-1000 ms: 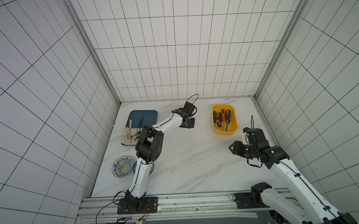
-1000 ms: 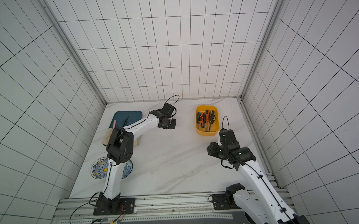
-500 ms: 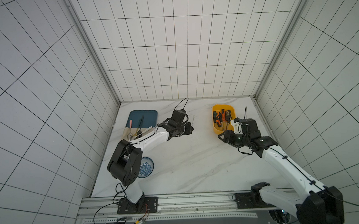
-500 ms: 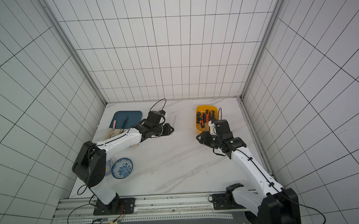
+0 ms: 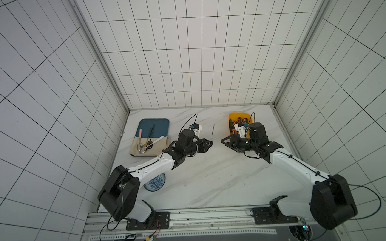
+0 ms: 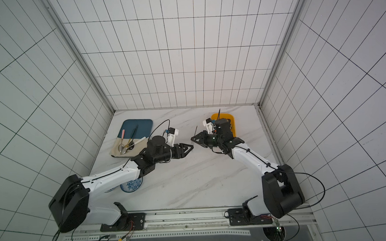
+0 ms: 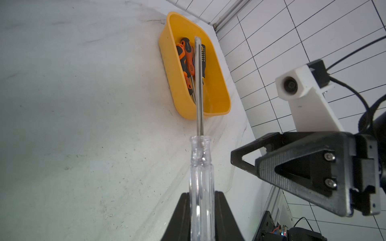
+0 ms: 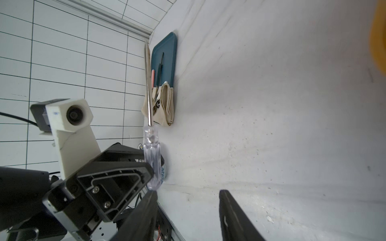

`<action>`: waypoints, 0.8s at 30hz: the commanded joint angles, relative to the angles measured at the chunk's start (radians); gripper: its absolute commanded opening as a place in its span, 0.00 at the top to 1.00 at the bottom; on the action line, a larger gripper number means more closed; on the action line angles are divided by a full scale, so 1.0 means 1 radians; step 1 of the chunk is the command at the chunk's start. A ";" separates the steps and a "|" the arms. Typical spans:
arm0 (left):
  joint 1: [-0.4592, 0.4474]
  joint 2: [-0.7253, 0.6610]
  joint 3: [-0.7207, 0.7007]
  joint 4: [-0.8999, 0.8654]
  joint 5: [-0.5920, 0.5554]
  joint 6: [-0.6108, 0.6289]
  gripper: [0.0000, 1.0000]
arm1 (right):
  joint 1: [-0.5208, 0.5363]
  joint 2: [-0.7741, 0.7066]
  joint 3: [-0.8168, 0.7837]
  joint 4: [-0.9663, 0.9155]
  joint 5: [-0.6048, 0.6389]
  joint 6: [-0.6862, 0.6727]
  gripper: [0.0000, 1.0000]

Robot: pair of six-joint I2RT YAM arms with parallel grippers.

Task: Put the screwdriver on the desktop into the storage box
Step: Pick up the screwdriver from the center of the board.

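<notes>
My left gripper (image 7: 201, 196) is shut on the clear handle of a screwdriver (image 7: 201, 177), held above the desktop (image 5: 212, 180). Its steel shaft (image 5: 213, 131) points toward the back wall. In both top views my right gripper (image 5: 222, 140) faces the left gripper (image 5: 211, 143) tip to tip, a small gap apart. The right gripper (image 8: 188, 194) is open; the handle (image 8: 152, 154) ends just beside one of its fingertips, outside the gap. The yellow storage box (image 5: 238, 114) stands at the back right, partly hidden by the right wrist, with several orange-and-black screwdrivers (image 7: 189, 56) in it.
A dark blue tray (image 5: 154, 125) with a beige cloth (image 5: 148, 147) and several spoons lies at the back left. A blue patterned plate (image 5: 155, 183) sits under the left forearm. Tiled walls close in three sides; a metal rail (image 5: 191, 215) runs along the front edge.
The right gripper has swung left and away from the front edge, up to the left gripper. The left gripper has come nearer the front with the screwdriver, rising as it came.
</notes>
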 commanded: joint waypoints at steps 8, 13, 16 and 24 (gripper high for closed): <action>-0.046 -0.071 -0.051 0.142 0.014 -0.016 1.00 | 0.052 0.063 0.063 0.182 -0.077 0.091 0.51; -0.052 -0.071 -0.059 0.157 0.023 -0.023 1.00 | 0.065 0.072 0.072 0.190 -0.083 0.093 0.56; -0.059 -0.070 -0.062 0.164 0.026 -0.025 1.00 | 0.069 0.070 0.070 0.202 -0.087 0.098 0.59; -0.065 -0.065 -0.064 0.174 0.025 -0.028 1.00 | 0.072 0.073 0.066 0.224 -0.093 0.109 0.73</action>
